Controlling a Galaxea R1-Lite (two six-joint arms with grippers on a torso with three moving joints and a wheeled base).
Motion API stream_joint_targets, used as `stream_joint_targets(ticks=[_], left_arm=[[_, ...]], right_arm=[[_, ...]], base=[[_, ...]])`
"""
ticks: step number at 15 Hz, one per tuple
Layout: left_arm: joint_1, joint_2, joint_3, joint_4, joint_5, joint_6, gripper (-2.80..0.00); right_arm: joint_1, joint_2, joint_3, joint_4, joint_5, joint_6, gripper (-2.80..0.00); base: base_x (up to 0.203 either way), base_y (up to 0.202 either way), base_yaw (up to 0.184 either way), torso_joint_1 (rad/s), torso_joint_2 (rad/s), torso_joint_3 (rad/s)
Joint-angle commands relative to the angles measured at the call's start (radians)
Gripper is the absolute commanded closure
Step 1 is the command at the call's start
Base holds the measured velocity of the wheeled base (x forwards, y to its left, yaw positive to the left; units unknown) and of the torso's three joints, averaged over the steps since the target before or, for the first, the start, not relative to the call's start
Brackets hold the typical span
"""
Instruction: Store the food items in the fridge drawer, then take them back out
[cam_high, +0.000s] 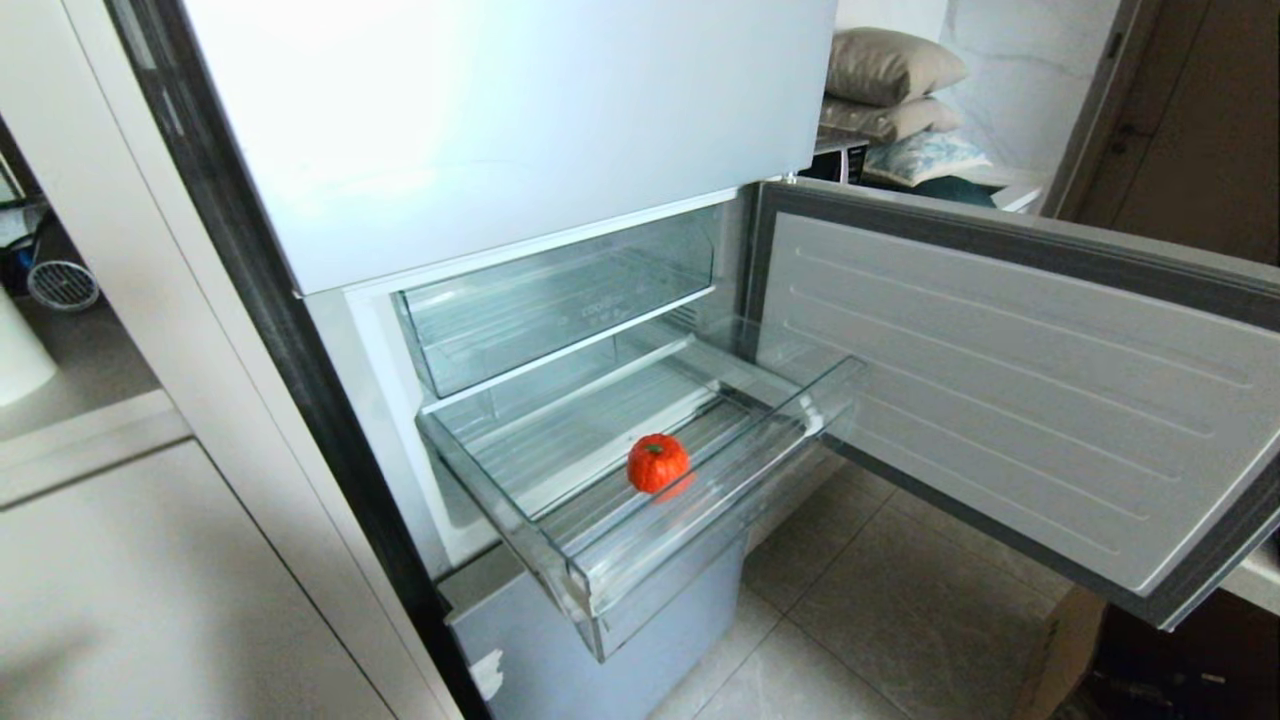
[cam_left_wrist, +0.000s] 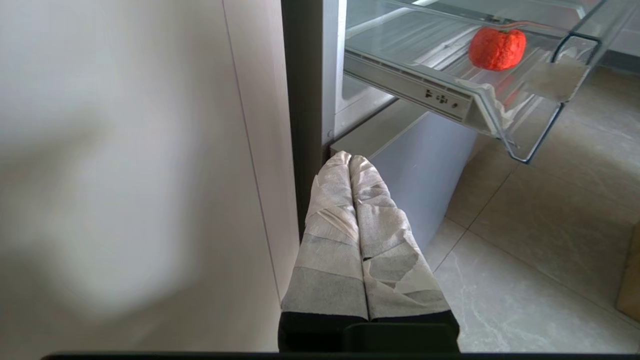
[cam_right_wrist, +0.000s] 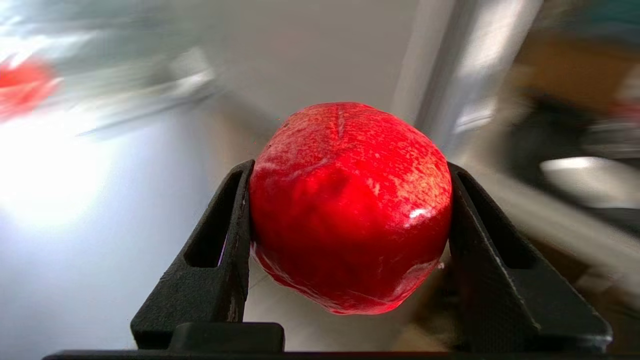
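Your right gripper (cam_right_wrist: 350, 210) is clamped on the round red toy fruit (cam_right_wrist: 350, 210), black fingers (cam_right_wrist: 220, 250) pressed against both its sides; background there is blurred, so you can't place it. Neither arm shows in the head view. Your left gripper (cam_left_wrist: 350, 162) is closed, taped fingers pressed together, low beside the fridge's dark edge below the fridge drawer (cam_high: 700, 535). The drawer is pulled out, orange-red toy pumpkin (cam_high: 658, 463) resting on its ribbed floor near the front lip. Fridge door (cam_high: 1010, 390) stands open to the right.
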Motion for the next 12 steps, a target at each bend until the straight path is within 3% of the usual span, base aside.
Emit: stream_joint_targets(ticks=[1, 5, 8, 10, 12], left_arm=[[0.000, 0.000, 0.000, 0.000, 0.000, 0.000, 0.00], [0.000, 0.000, 0.000, 0.000, 0.000, 0.000, 0.00], [0.000, 0.000, 0.000, 0.000, 0.000, 0.000, 0.00], [0.000, 0.000, 0.000, 0.000, 0.000, 0.000, 0.00], [0.000, 0.000, 0.000, 0.000, 0.000, 0.000, 0.00]], right_arm=[[0.000, 0.010, -0.088, 0.027, -0.123, 0.000, 0.00], [-0.005, 0.147, -0.291, 0.250, -0.248, 0.093, 0.00], [-0.052, 0.276, -0.342, 0.285, -0.279, 0.143, 0.00], [-0.215, 0.421, -0.388, 0.286, -0.269, 0.203, 0.00], [-0.400, 0.581, -0.443, 0.279, -0.203, 0.264, 0.00]], base=[[0.000, 0.000, 0.000, 0.000, 0.00, 0.000], [0.000, 0.000, 0.000, 0.000, 0.00, 0.000], [0.000, 0.000, 0.000, 0.000, 0.00, 0.000], [0.000, 0.000, 0.000, 0.000, 0.00, 0.000], [0.000, 0.000, 0.000, 0.000, 0.00, 0.000]])
